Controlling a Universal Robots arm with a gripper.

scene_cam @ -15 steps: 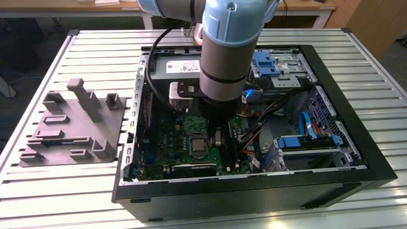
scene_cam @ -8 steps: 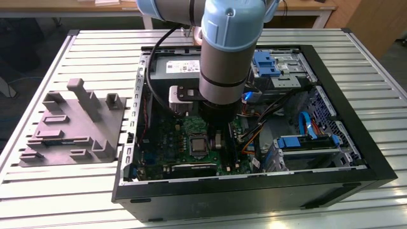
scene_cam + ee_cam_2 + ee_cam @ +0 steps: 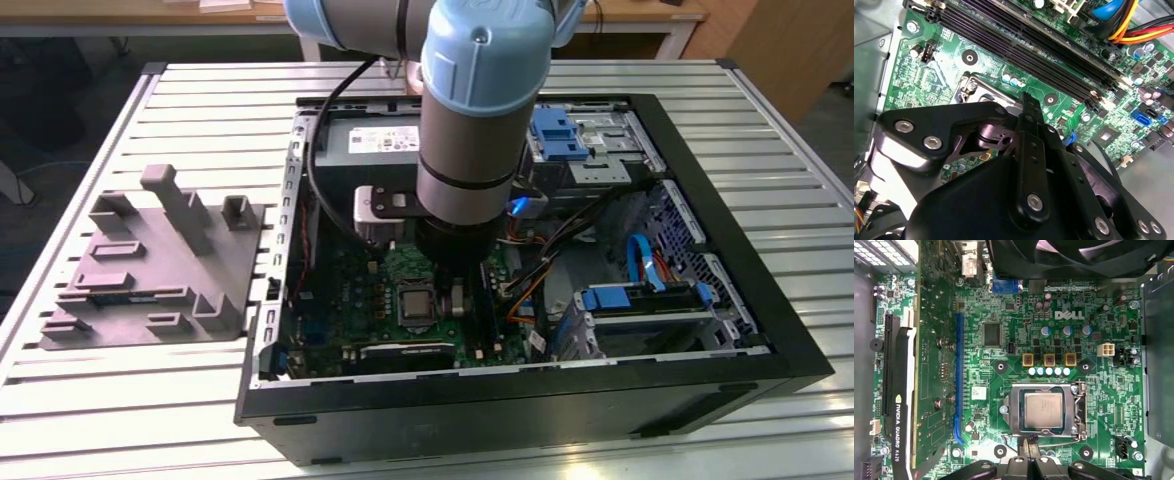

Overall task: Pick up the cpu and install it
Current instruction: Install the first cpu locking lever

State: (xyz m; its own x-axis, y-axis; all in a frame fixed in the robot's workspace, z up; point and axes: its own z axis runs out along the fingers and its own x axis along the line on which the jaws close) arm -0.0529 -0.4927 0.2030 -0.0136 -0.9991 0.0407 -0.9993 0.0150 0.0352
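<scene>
Silvery-grey, the cpu (image 3: 1043, 408) lay flat in the socket frame (image 3: 1046, 412) on the green motherboard (image 3: 1019, 370), squared up with the frame's opening in the first wrist view. The jaws (image 3: 1030, 452) hung just beside the socket's edge, holding nothing; their black fingers (image 3: 1030, 145) stood close together, and whether a small gap remained between the tips could not be told. In the second wrist view the gripper body covered most of the socket, with the long memory slots (image 3: 1029, 47) running past it. A graphics card (image 3: 896, 405) sat well apart from the socket, across a blue slot (image 3: 958, 380). In the exterior view the arm (image 3: 474, 110) reached straight down into the open computer case (image 3: 534, 400), which took up the middle of the slatted surface (image 3: 200, 90), and the gripper (image 3: 447, 290) was low over the board. A grey moulded tray (image 3: 147, 270) with upright posts rested on the surface toward the exterior view's left edge, just beside the case.
</scene>
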